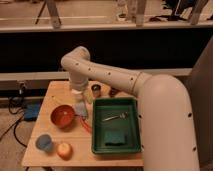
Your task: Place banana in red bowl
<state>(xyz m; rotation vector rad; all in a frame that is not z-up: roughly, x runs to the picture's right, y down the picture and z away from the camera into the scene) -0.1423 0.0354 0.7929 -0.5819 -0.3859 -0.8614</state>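
Table (50,95) carries the green tray (115,100) on its right half and the red bowl (61,117) near the left edge. The gripper (80,109) hangs just right of the bowl, and whether it's open, closed or holding something can't be told. Banana (89,96) can't be clearly made out. Likely light, soft, curved and easily bruised, so take it across mid-body with low force.

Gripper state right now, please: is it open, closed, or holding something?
Gripper: low beside the red bowl; open, closed or holding something cannot be told.
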